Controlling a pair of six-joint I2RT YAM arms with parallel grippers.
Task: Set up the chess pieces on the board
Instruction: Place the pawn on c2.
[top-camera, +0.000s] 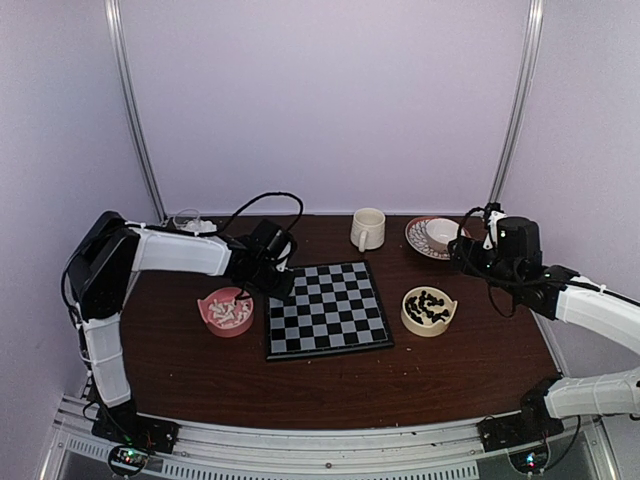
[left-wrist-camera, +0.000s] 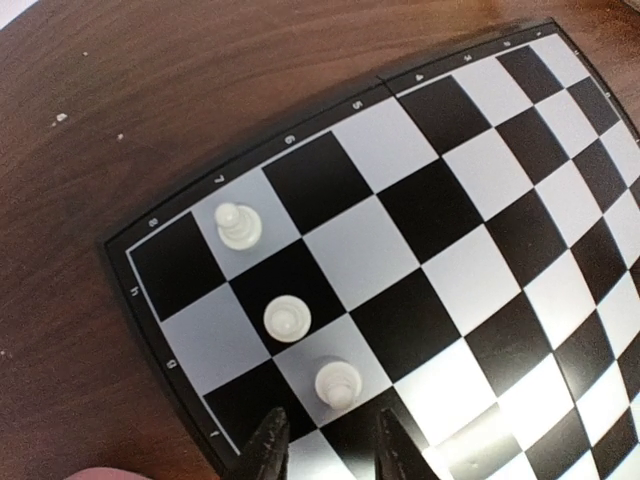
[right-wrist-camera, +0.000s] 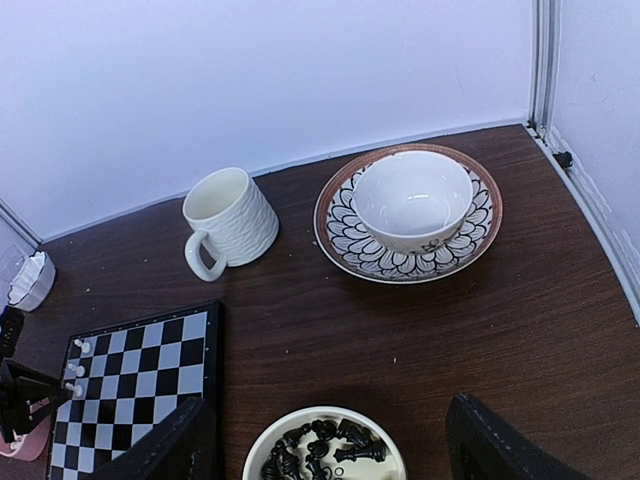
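Note:
The board lies flat mid-table. Three white chess pieces stand in a straight row near its left corner; the right wrist view shows them as tiny white dots. My left gripper hovers low over that corner, open, with its tips just short of the nearest pawn and nothing between them. More white pieces lie in a pink bowl. Black pieces fill a cream bowl. My right gripper hangs wide open and empty above that bowl.
A white ribbed mug stands behind the board. A patterned plate carrying a white bowl sits at the back right. A small glass dish is at the back left. Metal posts and walls close in the table.

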